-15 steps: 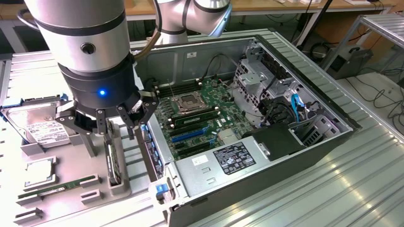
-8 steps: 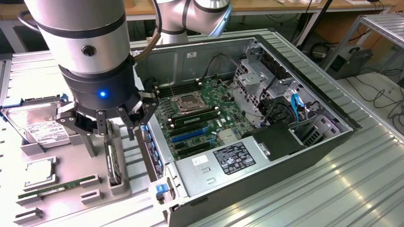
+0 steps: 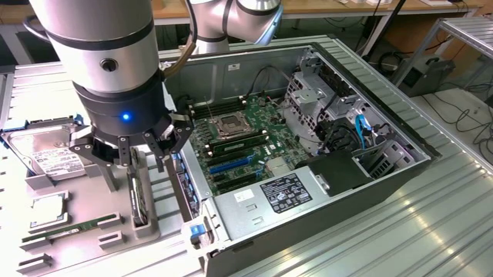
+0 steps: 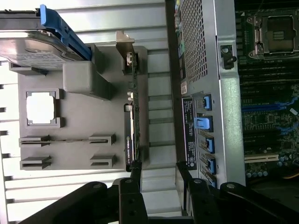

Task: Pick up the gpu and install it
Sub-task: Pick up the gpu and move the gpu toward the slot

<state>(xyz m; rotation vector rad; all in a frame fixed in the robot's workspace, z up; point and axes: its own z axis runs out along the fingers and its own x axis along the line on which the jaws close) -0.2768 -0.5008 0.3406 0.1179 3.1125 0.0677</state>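
Note:
The gpu [image 3: 139, 195] is a thin dark card standing on edge in a slot of the grey parts holder [image 3: 85, 242], just beside the open computer case [image 3: 385, 173]. In the wrist view the gpu [image 4: 132, 116] shows edge-on, with its silver bracket [image 4: 125, 44] at the end away from me. My gripper [image 3: 150, 157] hangs a little above the card, open, with nothing between its black fingers. Seen from the wrist, the gripper [image 4: 159, 175] has one finger [image 4: 135, 179] over the card's near end, and the gap lies toward the case wall [image 4: 210, 56].
On the holder also lie a silver hard drive [image 3: 43, 153] with a blue bracket, a CPU [image 3: 48, 209] and a green RAM stick [image 3: 69, 228]. The motherboard [image 3: 239, 144] with blue expansion slots [image 3: 231, 164] lies inside the case. The ribbed metal table [image 3: 400, 231] runs on toward the exterior view's right.

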